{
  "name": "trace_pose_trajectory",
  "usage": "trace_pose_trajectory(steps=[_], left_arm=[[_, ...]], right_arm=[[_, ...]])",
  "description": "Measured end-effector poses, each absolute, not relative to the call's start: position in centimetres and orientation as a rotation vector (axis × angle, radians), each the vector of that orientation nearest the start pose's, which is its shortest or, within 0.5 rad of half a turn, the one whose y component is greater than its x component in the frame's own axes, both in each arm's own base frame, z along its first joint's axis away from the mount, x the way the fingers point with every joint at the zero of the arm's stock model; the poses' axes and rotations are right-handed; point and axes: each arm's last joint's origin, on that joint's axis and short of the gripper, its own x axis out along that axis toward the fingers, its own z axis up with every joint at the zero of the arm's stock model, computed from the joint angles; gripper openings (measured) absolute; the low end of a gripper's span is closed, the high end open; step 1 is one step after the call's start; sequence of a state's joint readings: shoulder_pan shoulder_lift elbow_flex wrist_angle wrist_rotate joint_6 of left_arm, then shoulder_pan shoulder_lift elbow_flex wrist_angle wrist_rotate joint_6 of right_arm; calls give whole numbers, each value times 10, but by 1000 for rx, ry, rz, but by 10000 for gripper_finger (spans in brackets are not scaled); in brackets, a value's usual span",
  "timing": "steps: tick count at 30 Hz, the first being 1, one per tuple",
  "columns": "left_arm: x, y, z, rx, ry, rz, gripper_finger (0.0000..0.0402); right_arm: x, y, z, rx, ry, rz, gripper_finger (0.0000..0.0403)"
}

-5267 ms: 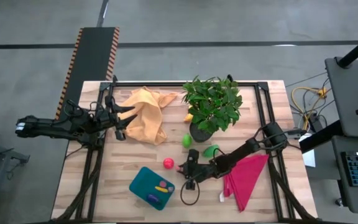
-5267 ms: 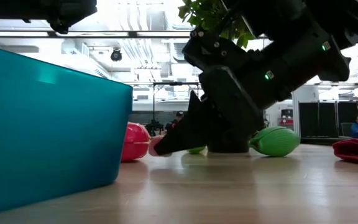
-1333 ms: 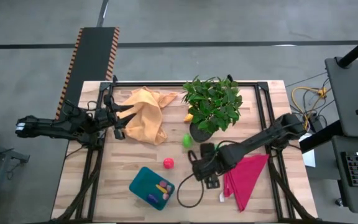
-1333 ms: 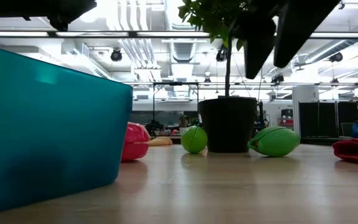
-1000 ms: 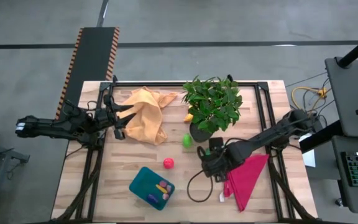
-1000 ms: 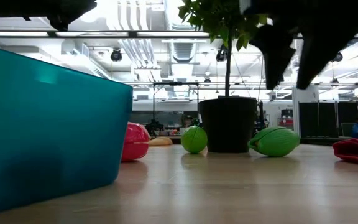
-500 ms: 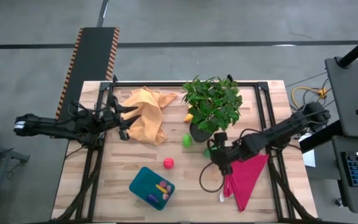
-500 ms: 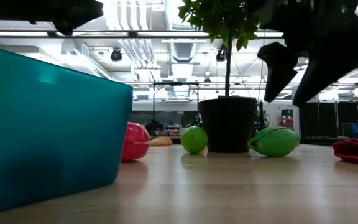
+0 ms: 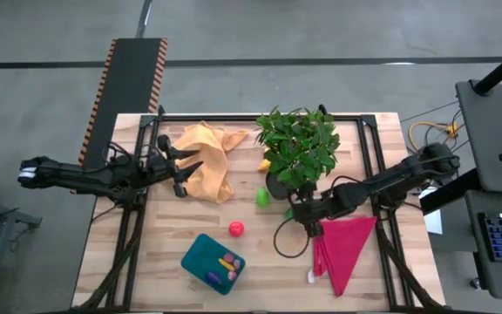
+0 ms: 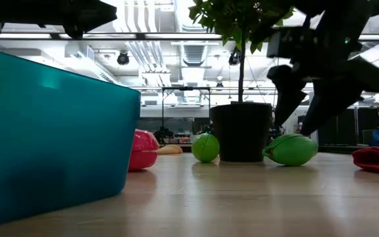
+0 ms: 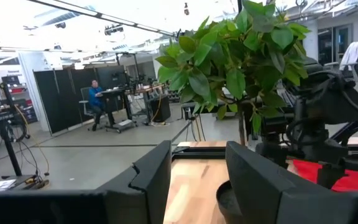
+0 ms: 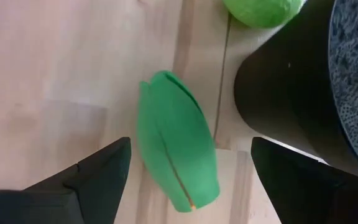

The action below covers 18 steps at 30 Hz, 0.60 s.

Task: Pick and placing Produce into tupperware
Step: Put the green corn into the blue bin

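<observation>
Now the right gripper (image 9: 298, 212) hangs over the long green piece (image 12: 176, 142) beside the black pot (image 10: 241, 131), its fingers (image 12: 98, 171) spread wide on either side and holding nothing. In the low view the dark fingers (image 10: 287, 92) stand just above the green piece (image 10: 291, 149), apart from it, while the piece lies on the table (image 10: 242, 197) touching or nearly touching the pot's base. A round green piece (image 10: 205, 147) sits just on the pot's other side, and a red piece (image 9: 235, 228) lies in the open between the plant (image 9: 299, 144) and the tub (image 9: 212, 262). The teal tub stands near the table's front edge with yellow and purple pieces (image 9: 227, 260) inside. A yellow piece (image 9: 264, 164) peeks from under the leaves. The magenta cloth (image 9: 342, 249) lies just beside the right gripper. The left gripper (image 9: 181, 174) hovers at the orange cloth (image 9: 207, 166) on the far left side, its fingers (image 11: 151, 177) partly apart with nothing between them.
</observation>
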<state>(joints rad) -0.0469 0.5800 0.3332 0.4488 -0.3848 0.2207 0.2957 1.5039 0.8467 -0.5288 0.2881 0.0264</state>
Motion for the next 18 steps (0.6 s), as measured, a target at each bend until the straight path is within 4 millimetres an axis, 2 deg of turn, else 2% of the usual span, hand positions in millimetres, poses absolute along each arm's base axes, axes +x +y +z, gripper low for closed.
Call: trace_pose_trajectory(steps=[18], left_arm=[[145,4,265,178,-151,366,140]], right_arm=[[275,65,140,-319,1228,7,324]])
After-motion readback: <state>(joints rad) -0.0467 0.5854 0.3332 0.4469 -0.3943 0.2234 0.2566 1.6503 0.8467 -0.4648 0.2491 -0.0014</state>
